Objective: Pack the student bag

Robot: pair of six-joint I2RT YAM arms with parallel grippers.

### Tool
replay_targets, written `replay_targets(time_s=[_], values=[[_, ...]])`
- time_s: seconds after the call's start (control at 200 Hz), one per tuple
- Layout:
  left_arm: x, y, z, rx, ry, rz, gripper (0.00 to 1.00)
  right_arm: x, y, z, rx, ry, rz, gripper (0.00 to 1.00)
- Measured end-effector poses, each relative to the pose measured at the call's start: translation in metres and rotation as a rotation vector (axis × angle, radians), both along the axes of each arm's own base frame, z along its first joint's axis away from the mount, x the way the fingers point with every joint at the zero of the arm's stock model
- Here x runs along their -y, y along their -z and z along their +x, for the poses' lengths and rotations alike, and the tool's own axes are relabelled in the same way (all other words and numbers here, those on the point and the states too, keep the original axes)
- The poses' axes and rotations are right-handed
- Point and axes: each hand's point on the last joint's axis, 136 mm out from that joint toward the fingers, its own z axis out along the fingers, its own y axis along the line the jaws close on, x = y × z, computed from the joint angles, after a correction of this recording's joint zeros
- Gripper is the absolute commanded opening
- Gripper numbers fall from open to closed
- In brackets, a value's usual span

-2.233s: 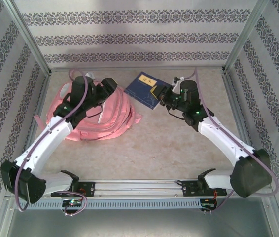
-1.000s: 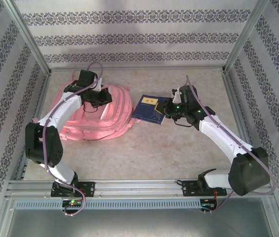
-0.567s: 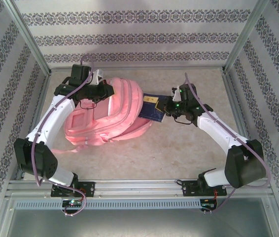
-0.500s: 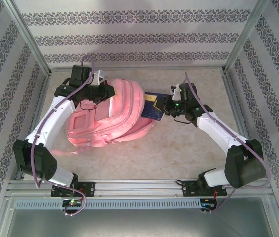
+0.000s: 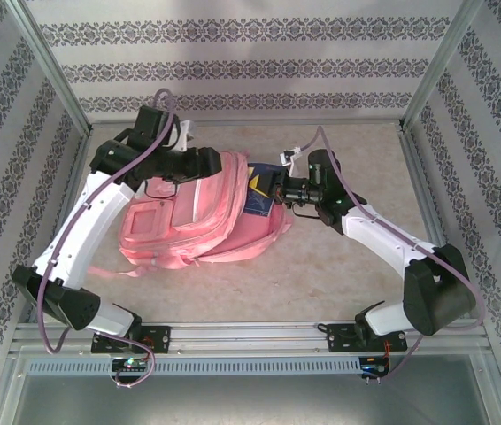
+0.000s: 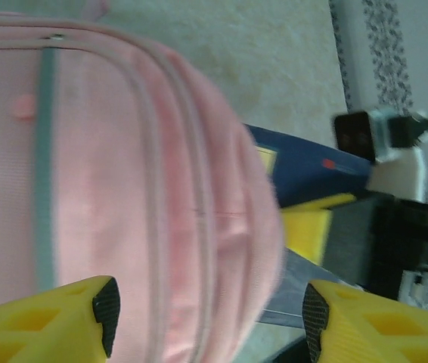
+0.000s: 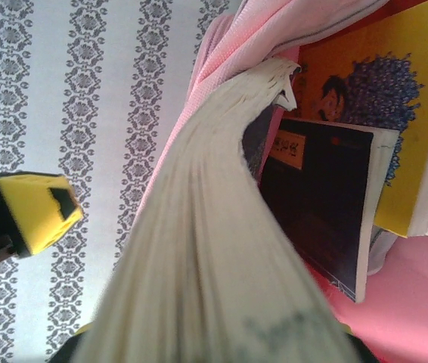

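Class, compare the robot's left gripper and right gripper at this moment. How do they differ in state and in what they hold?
The left gripper stands open and holds nothing; the right gripper is shut on the blue book. The left gripper hangs over the pink backpack; the right gripper meets it from the side. Both are at the same backpack.

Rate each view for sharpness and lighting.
Top external: sharp, evenly lit, soft shadows under the arms by the student bag. Left wrist: smeared throughout, bag and blue book soft-edged. Right wrist: the blue book's page edges blur toward the lens; the yellow book inside the bag is sharper.
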Motion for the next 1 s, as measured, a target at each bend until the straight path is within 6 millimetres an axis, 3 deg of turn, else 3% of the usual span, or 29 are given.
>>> replay_targets(time_s=[0.095,0.2,0.335,0.455,0.764,0.999], values=[[0.024,0.008,-0.005,-0.019,0.062,0.056,0.68,-0.004,0.001,-0.002,-0.012,-0.012,0.008,0.0],[0.043,0.033,-0.005,-0.074,0.108,0.147,0.68,-0.006,0.001,-0.004,-0.022,-0.017,0.012,0.0],[0.051,0.062,-0.003,-0.133,0.135,0.252,0.67,-0.006,0.002,-0.004,-0.021,-0.017,0.015,0.0],[0.05,0.067,-0.001,-0.135,0.135,0.307,0.62,-0.006,0.008,-0.006,-0.042,-0.016,0.014,0.0],[0.04,0.073,0.003,-0.112,0.15,0.468,0.0,-0.007,0.008,-0.007,-0.041,-0.017,0.024,0.0],[0.032,0.046,0.004,-0.054,0.122,0.481,0.0,0.002,0.016,-0.01,-0.04,-0.018,-0.02,0.0]])
